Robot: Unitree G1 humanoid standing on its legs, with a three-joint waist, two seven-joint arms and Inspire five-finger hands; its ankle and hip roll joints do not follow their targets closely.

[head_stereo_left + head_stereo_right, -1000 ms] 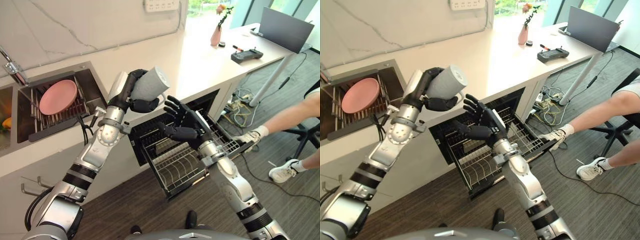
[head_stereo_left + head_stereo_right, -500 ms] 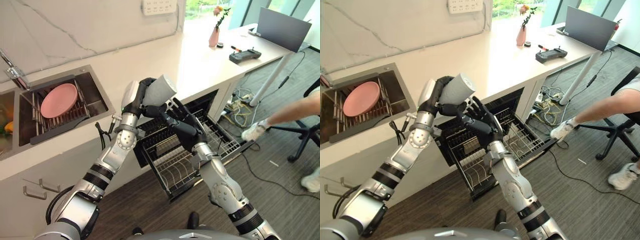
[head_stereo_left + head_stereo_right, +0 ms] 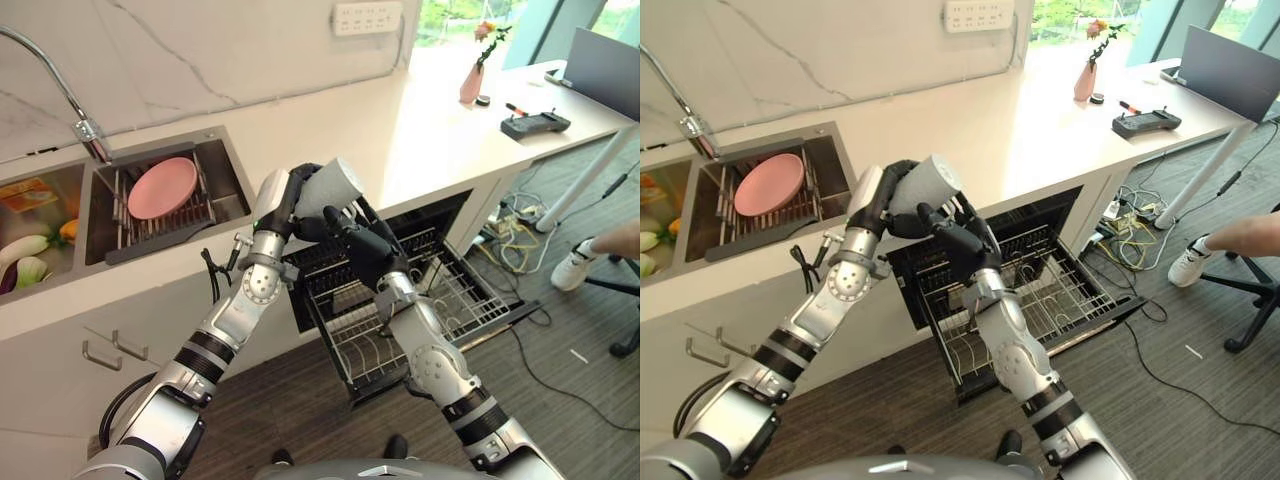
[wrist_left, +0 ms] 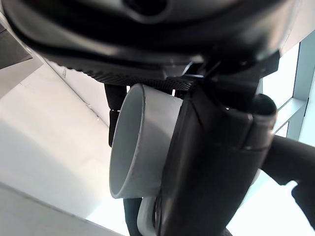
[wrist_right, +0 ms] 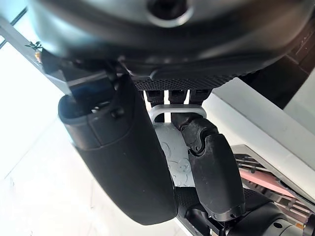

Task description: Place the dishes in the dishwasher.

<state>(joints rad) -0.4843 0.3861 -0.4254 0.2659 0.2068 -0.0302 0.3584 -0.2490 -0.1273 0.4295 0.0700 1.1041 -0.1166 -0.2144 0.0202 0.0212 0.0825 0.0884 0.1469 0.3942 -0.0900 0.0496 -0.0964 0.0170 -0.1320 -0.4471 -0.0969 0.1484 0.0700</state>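
The left hand (image 3: 285,195) wraps its fingers around the grey cup (image 3: 330,188), held in the air above the pulled-out dishwasher rack (image 3: 400,320). The right hand (image 3: 362,245) meets it from below with fingers still open, probably to take it over for loading. A pink plate (image 3: 163,187) waits in the sink (image 3: 225,165) at far left.

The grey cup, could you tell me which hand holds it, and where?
The left hand holds the grey cup around its side wall; the right hand reaches its handle side.
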